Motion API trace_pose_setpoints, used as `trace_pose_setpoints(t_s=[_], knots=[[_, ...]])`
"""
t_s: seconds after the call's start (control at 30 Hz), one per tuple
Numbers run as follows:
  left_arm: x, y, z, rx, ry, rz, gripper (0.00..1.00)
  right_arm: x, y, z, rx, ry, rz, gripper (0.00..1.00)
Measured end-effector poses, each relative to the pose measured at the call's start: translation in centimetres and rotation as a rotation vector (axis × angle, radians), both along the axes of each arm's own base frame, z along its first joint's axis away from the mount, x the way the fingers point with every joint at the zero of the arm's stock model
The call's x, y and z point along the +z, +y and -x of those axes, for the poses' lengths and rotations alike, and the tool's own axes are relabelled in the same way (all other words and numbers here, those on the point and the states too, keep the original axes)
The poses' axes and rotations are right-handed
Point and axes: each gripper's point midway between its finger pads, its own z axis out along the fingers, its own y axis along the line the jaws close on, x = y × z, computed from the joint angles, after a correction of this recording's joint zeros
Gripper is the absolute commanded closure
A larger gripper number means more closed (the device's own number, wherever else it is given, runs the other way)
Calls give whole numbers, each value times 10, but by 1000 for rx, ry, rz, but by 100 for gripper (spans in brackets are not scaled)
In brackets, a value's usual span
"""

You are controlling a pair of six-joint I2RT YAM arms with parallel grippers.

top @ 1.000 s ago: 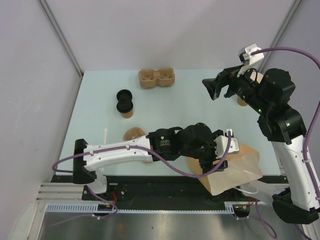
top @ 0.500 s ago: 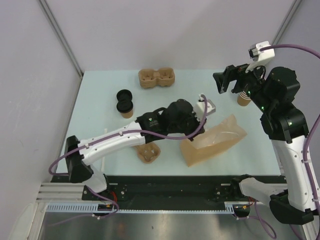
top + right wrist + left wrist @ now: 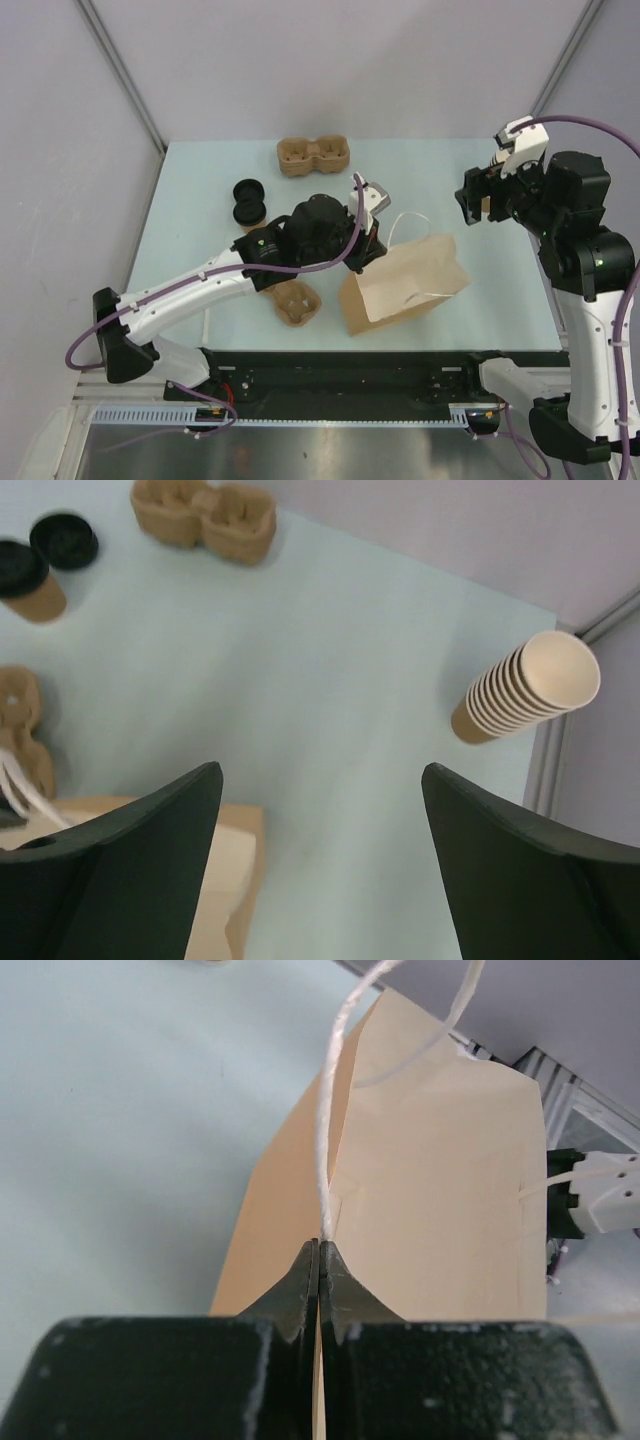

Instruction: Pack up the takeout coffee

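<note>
Left end effector (image 3: 318, 1260) pinches the paper bag's (image 3: 405, 285) string handle (image 3: 325, 1160), apparently positioning the bag. Right end effector (image 3: 320, 770) gapes wide, empty. Lidded coffee cup (image 3: 251, 216) waits at ten o'clock; next, the bag likely needs opening.

Flat tabletop (image 3: 200, 230): uniform pale mint green.
Folded kraft paper bag (image 3: 405, 285): plain light tan, unprinted. Its thin cord handle (image 3: 328, 1140): white.
Small paper cup (image 3: 38, 600): tan, under a round black plastic lid (image 3: 15, 565). A second round plastic lid (image 3: 63, 540): black.
Far moulded pulp two-cup tray (image 3: 312, 155) and near moulded pulp tray (image 3: 297, 302): brown.
Tall stack of paper cups (image 3: 500, 702): tan outside, cream-white inside.
Left gripper (image 3: 318, 1250) and right gripper (image 3: 320, 770): matte black.
Left arm shell (image 3: 175, 303): white.
</note>
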Motion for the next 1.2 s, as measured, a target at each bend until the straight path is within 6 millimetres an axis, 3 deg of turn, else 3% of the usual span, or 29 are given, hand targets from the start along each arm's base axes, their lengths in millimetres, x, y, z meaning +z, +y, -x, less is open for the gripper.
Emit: trace_pose_setpoints(t_s=[0.17, 0.43, 0.8, 1.1, 1.13, 1.2], knots=[[-22, 11, -11, 53, 78, -17, 100, -33, 6, 7, 95, 162, 21, 19], [-31, 25, -30, 135, 159, 16, 100, -73, 18, 12, 170, 341, -53, 25], [-31, 28, -29, 143, 183, 48, 100, -112, 32, 33, 231, 498, -90, 40], [-31, 31, -23, 131, 195, 71, 100, -139, 26, 34, 195, 559, -20, 76], [-31, 32, -22, 131, 195, 72, 100, -139, 25, 33, 189, 557, -14, 88], [-30, 33, -21, 130, 195, 73, 100, -139, 23, 30, 182, 545, 0, 100]])
